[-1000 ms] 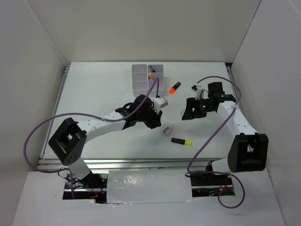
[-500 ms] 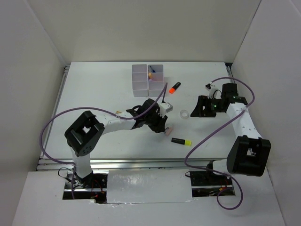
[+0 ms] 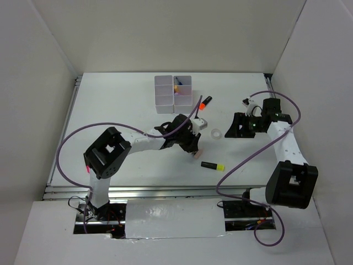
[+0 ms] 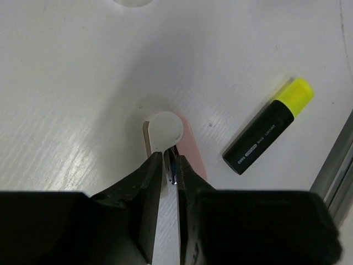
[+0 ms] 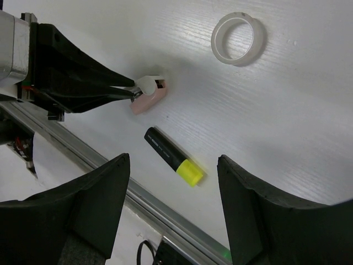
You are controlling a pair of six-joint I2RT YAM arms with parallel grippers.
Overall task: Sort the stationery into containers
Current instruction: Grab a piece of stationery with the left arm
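pink and white, the small stubby plastic piece (image 4: 193, 160) on the white table (image 3: 110, 110) now has the left gripper (image 4: 168, 159) down on it, black fingers clenched on its near end; a second ago that arm sat further back and the piece lay alone. looks like the pickup has begun, with the cluster of white square bins (image 3: 164, 101) well off behind. the right gripper (image 3: 231, 127), spread wide and empty, has drawn away right, uncovering the clear tape ring (image 5: 216, 44); the yellow-and-black highlighter (image 4: 267, 132) hasn't moved
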